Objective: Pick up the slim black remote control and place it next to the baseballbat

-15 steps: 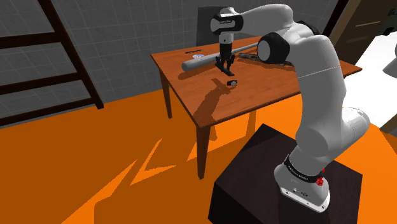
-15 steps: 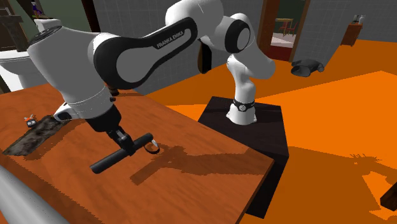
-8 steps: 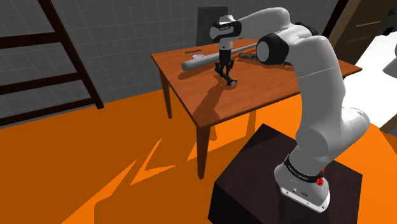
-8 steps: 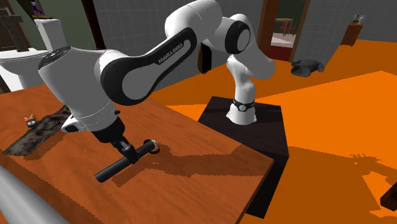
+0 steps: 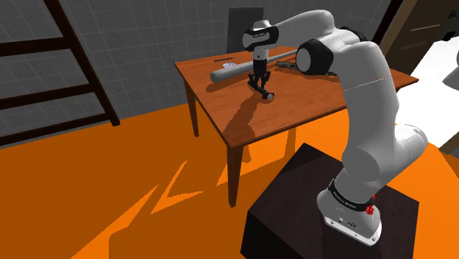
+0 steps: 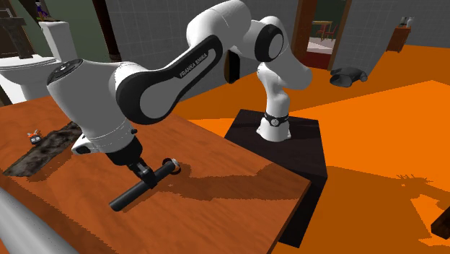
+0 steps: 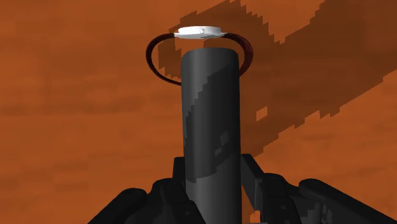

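My gripper (image 6: 142, 173) is shut on a slim black remote control (image 6: 128, 196), which it holds low over the wooden table (image 6: 238, 191). In the wrist view the remote (image 7: 210, 121) runs straight out from between the fingers of the gripper (image 7: 213, 184). In the shoulder view the gripper (image 5: 257, 79) is just in front of the long grey baseball bat (image 5: 235, 70), which lies across the far side of the table. The bat (image 6: 21, 224) also fills the second exterior view's lower left corner.
A wristwatch (image 6: 171, 164) with a white face (image 7: 200, 31) lies on the table at the remote's far end. A dark flat mat (image 6: 45, 148) lies further along the table. A dark box (image 5: 245, 22) stands behind the table (image 5: 294, 103). The black stand (image 5: 309, 206) sits below.
The gripper has carried the remote lower and a little closer to the bat, away from the stand. The watch has not moved.
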Tool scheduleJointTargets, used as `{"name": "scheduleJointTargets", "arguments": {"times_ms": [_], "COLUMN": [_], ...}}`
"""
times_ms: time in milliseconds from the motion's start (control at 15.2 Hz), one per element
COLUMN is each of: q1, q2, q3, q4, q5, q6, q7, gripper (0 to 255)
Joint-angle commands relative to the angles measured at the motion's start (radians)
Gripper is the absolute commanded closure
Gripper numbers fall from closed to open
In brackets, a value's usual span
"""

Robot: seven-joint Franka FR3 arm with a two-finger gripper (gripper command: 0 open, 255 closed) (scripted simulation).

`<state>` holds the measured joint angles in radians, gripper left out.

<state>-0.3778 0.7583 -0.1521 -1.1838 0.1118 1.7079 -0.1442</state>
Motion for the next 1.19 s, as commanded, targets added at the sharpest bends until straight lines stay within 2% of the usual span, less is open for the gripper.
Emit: {"name": "scheduleJointTargets", "arguments": {"times_ms": [0, 66, 396, 660, 1122], "q1": [0.000, 0.000, 0.000, -0.015, -0.015], "q2": [0.001, 0.000, 0.001, 0.039, 0.039], "q3": [0.000, 0.000, 0.000, 0.001, 0.001], "q4": [-0.001, -0.001, -0.001, 0.189, 0.189], "q5": [0.000, 0.000, 0.000, 0.000, 0.000], "q6": [0.000, -0.001, 0.000, -0.152, -0.152], "q7": [0.000, 0.000, 0.000, 0.007, 0.007], "gripper": [255, 0, 0, 0, 0]}}
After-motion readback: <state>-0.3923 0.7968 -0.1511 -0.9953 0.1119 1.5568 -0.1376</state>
